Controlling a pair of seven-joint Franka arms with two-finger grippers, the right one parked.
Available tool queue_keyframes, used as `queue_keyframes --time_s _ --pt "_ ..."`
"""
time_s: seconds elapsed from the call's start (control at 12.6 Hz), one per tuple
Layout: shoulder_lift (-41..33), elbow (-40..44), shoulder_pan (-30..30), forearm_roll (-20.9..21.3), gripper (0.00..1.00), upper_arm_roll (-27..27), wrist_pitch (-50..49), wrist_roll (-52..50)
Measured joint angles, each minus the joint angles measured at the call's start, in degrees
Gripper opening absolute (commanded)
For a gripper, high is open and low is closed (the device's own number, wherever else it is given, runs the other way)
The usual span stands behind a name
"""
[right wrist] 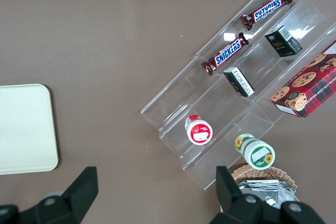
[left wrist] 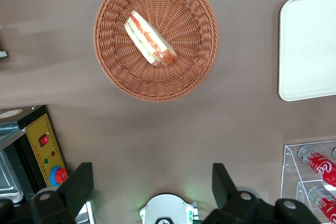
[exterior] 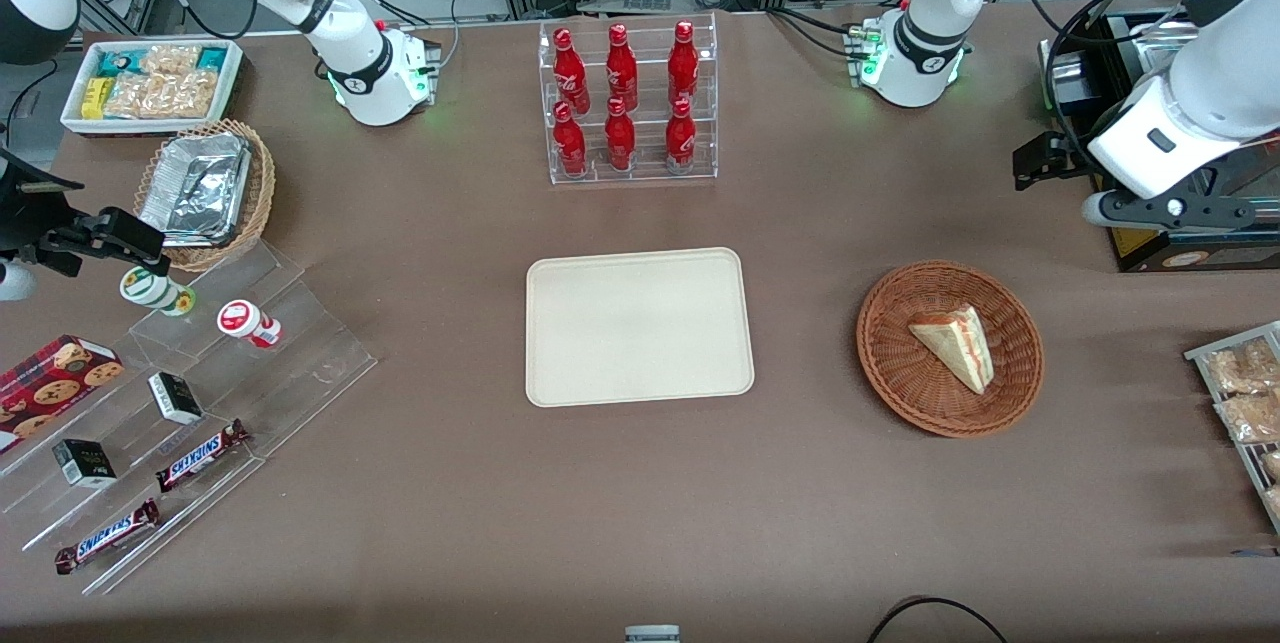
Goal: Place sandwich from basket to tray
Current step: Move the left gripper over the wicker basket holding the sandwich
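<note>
Step in hand, by my read: approach, grasp not begun. Sandwich (exterior: 955,345) lies in basket (exterior: 890,373), at 3 o'clock from tray (exterior: 560,363). Gripper (left wrist: 152,184) hangs high above table, fingers spread wide, holding nothing. Next: descend over wedge, close across bread faces.

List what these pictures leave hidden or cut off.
- Underside of the triangular pale-bread sandwich: hidden against the round reddish-brown wicker basket, both views.
- Left arm's gripper, open above the table, farther from the front camera than the basket: finger bases cut off by the wrist view's edge.
- Flat beige rectangular tray: cropped in the wrist view.
</note>
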Motion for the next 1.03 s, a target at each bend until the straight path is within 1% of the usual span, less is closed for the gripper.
queue_keyframes --time_s 0.32,0.55,0.71,1.03 --pt "-0.82 -0.01 0.01 0.15 1.0 0.13 0.07 0.0" --pt "-0.78 -2.78 0.03 0.11 1.0 0.7 1.82 0.0" --pt "-0.71 -6.96 0.03 0.11 1.0 0.71 6.22 0.0" --pt "-0.48 -17.13 0.03 0.13 1.0 0.71 19.28 0.0"
